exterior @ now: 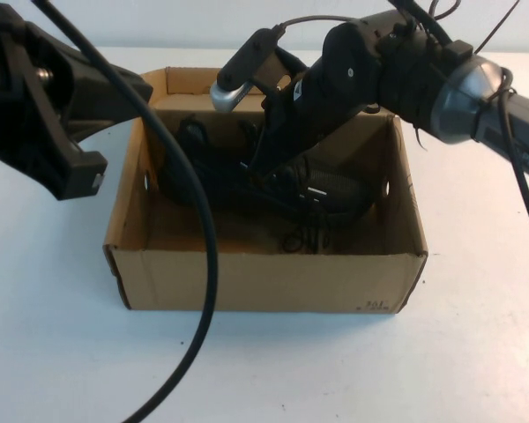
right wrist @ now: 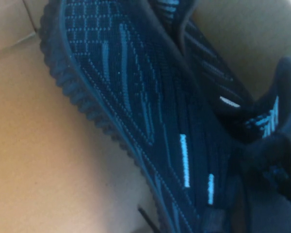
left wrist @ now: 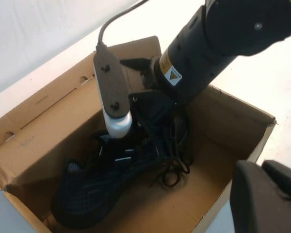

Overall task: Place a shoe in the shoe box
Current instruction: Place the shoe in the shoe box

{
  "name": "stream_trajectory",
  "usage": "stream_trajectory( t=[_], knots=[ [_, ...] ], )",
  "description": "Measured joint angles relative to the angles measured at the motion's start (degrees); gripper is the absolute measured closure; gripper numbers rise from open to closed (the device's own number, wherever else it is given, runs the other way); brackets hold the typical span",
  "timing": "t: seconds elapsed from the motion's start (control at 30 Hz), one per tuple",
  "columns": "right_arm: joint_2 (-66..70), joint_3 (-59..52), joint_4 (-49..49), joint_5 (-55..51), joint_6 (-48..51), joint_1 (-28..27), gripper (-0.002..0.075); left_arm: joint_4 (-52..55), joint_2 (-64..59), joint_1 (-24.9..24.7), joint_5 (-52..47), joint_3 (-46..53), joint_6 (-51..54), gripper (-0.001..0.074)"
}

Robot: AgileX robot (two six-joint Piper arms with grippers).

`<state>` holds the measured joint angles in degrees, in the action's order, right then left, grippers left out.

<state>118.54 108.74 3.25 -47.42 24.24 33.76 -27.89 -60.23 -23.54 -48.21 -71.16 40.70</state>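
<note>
The shoe lies inside the shoe box on the desk. The right tool is closed on the shoe's collar, so release and withdrawal remain. The left tool hangs closed and empty beside the box.

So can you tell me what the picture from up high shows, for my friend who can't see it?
A black knit lace-up sneaker lies inside an open brown cardboard shoe box on a white table. The right gripper reaches down into the box, shut on the shoe, while the left gripper hangs shut beside the box's left side.

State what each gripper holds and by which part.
Right gripper, down in the shoe box, grips the shoe near its collar. Left gripper, shut outside the box, holds nothing.
</note>
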Motion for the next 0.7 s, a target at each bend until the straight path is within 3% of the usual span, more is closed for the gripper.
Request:
stream_trajectory(
  t=[0.7],
  knots=[
    [3.98, 0.00, -0.23, 1.92, 0.00, 0.22, 0.0715, 0.09, 0.00, 0.00, -1.13, 0.00, 0.00, 0.0736]
  ],
)
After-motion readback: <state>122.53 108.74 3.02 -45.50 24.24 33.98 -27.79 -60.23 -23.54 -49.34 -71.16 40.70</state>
